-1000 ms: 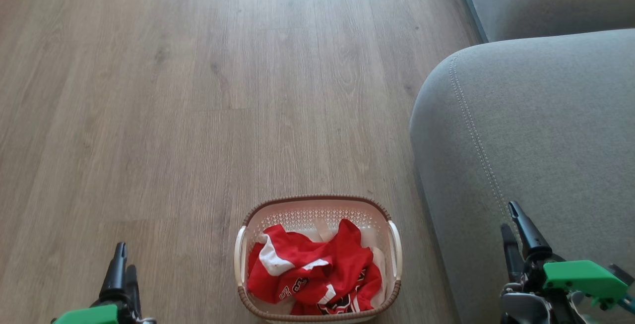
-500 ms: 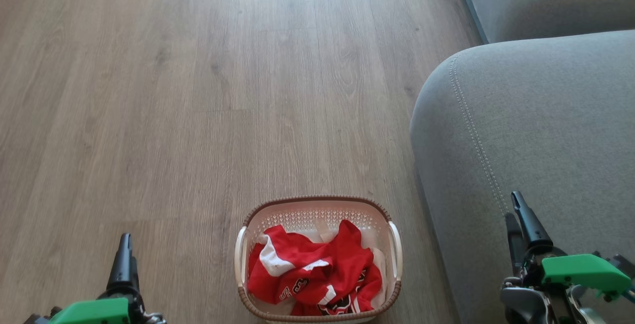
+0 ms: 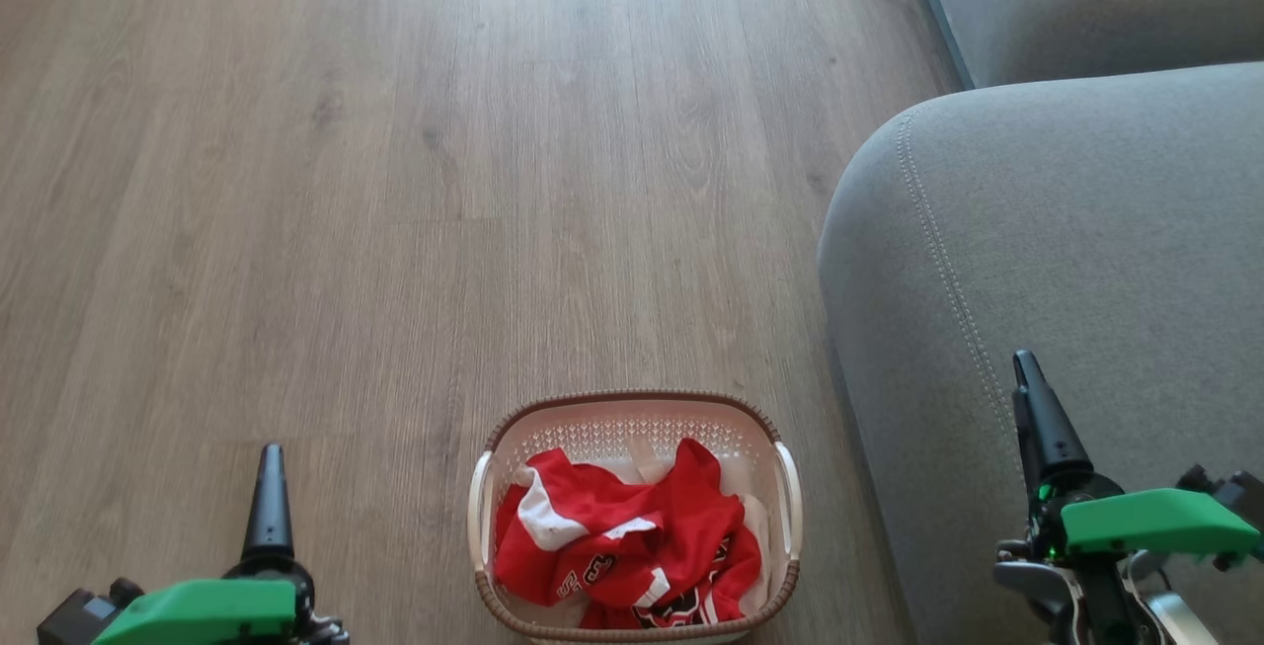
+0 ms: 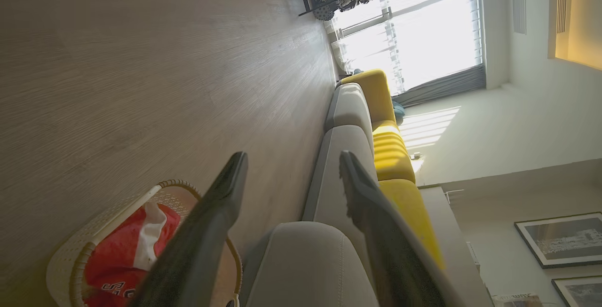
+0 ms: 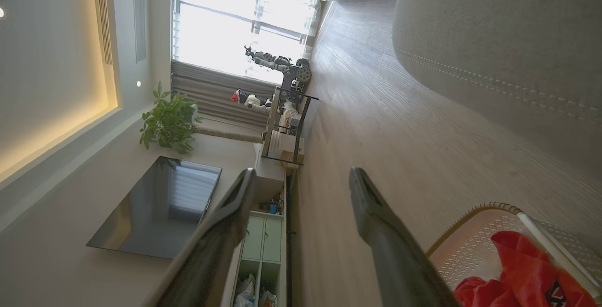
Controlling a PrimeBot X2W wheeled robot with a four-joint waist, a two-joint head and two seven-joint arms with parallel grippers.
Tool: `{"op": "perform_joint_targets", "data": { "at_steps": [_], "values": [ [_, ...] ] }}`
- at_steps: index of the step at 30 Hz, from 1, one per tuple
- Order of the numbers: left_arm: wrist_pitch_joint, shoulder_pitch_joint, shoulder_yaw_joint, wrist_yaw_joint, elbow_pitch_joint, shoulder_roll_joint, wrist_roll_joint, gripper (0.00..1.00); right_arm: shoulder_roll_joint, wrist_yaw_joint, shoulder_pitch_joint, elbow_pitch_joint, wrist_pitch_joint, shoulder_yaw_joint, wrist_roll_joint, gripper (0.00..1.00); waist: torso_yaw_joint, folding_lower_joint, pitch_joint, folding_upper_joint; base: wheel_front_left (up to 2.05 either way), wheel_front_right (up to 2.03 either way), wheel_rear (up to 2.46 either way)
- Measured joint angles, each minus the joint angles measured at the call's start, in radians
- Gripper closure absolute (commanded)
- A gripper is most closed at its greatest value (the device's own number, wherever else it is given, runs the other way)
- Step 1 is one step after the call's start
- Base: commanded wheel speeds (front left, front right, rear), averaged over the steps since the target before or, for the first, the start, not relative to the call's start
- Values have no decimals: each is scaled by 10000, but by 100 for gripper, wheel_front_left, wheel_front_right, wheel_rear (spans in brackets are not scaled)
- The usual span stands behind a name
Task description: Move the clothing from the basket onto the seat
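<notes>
Red clothing (image 3: 617, 541) lying crumpled in basket (image 3: 634, 396) on floor, just beside seat (image 3: 1066, 230). My left fingers (image 3: 269, 507) and right fingers (image 3: 1039, 423) hanging spread apart, holding nothing, flanking basket. Judging cloth light, soft, limp, maybe slippery. Aiming at raised top fold; expecting loose ends trailing, snagging rim.

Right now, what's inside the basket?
Red clothing with white trim and black-and-white lettering lies in the basket. Whatever is beneath the heap, including most of the basket's floor, is covered.
</notes>
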Motion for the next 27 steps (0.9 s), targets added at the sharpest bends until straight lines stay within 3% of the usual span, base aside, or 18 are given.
{"op": "perform_joint_targets", "data": {
  "at_steps": [27],
  "values": [
    [-759, 129, -594, 347, -286, 21, 4153, 0, 619, 2, 181, -339, -33, -640, -4713, 0, 21, 0, -123, 0, 0, 0, 0]
  ]
}}
